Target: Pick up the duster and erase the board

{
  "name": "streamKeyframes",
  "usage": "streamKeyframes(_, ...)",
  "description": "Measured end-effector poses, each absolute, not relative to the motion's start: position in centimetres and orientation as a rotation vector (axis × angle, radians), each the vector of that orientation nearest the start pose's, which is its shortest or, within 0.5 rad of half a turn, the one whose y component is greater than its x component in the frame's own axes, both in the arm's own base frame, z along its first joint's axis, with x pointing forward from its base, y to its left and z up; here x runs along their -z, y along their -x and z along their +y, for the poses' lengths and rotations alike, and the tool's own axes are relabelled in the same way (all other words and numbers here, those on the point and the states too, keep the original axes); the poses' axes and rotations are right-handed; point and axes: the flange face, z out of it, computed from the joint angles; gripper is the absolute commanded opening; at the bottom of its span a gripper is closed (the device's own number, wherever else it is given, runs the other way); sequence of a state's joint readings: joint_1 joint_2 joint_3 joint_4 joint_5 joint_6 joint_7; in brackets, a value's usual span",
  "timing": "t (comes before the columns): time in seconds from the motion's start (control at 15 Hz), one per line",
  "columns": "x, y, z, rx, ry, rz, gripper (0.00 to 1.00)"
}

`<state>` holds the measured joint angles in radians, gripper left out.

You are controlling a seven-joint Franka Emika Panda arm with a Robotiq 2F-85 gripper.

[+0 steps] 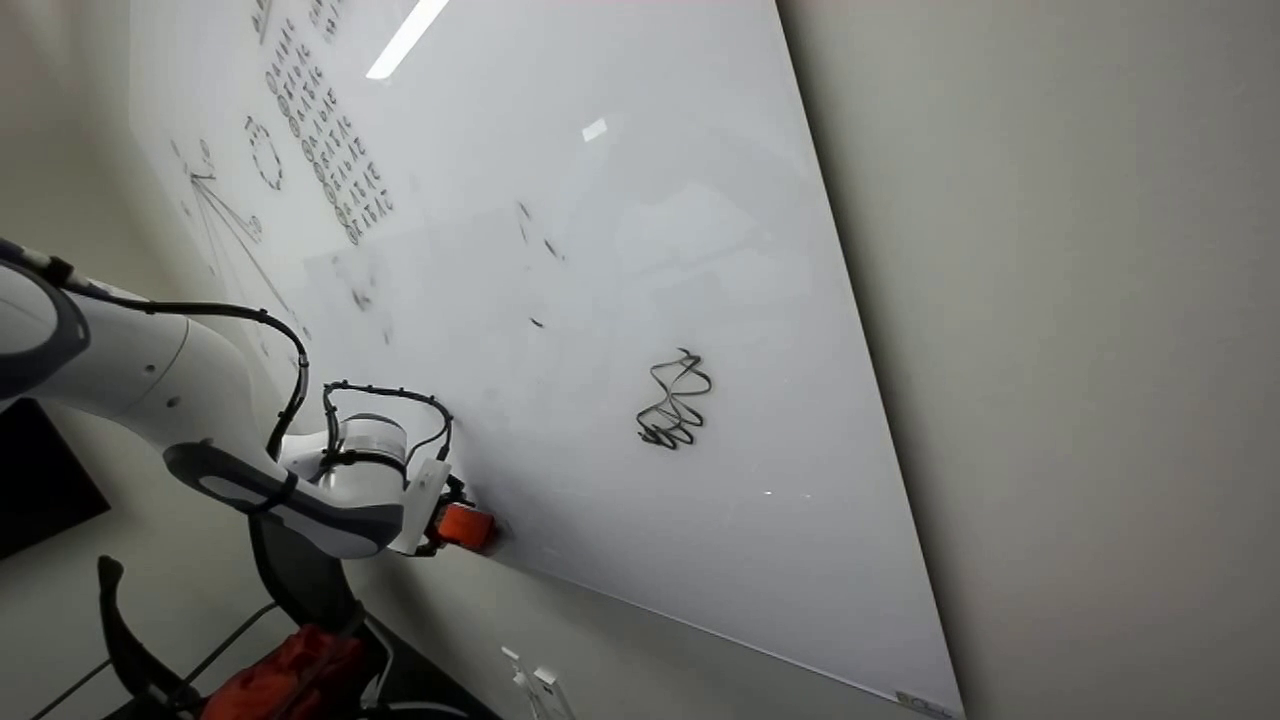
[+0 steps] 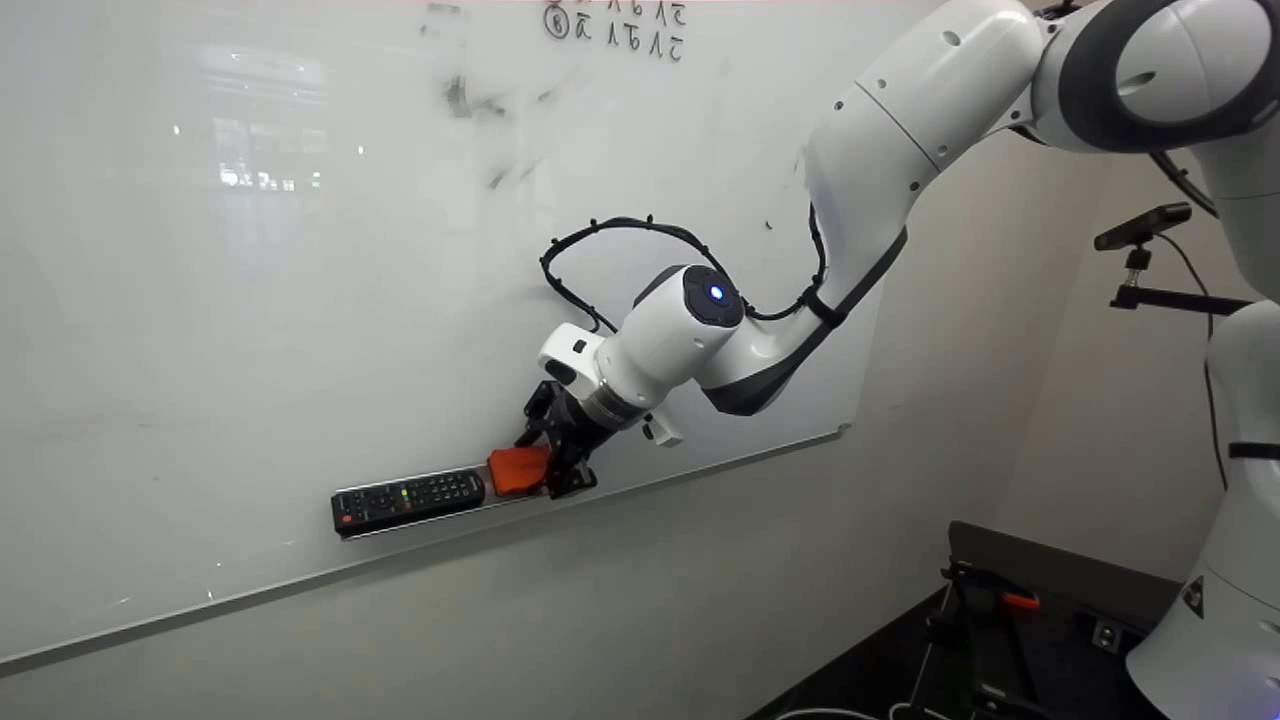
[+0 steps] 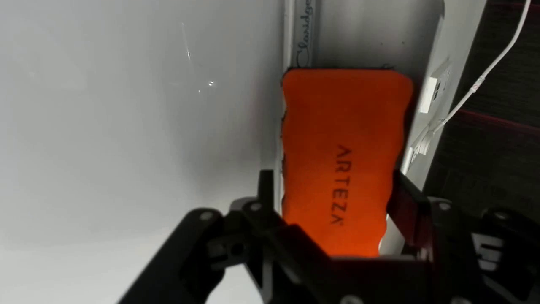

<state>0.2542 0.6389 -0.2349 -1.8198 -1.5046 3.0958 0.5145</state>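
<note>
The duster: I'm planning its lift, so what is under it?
Under the duster runs the tray, seen past the duster's far end in the wrist view. The part directly beneath is covered, so anything else there cannot be seen.

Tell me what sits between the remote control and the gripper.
The orange-red duster: in an exterior view it lies between the remote control and the gripper, with one end in between the jaws.

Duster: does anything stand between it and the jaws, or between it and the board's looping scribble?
Nothing visible: the jaws straddle the duster, and only white board shows between it and the scribble. The black remote lies beside the duster, off that path.
</note>
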Motion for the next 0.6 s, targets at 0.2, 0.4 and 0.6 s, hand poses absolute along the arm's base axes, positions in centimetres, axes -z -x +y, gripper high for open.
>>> streamKeyframes(0.2,-20.6,-63.1,10.9,0.981,2.963,-1.795,1.0)
streamKeyframes(0.4,-20.6,-63.1,11.1,0.983,2.957,-1.797,1.0)
streamKeyframes(0.6,-21.4,-63.1,11.7,1.007,2.947,-1.799,1.0)
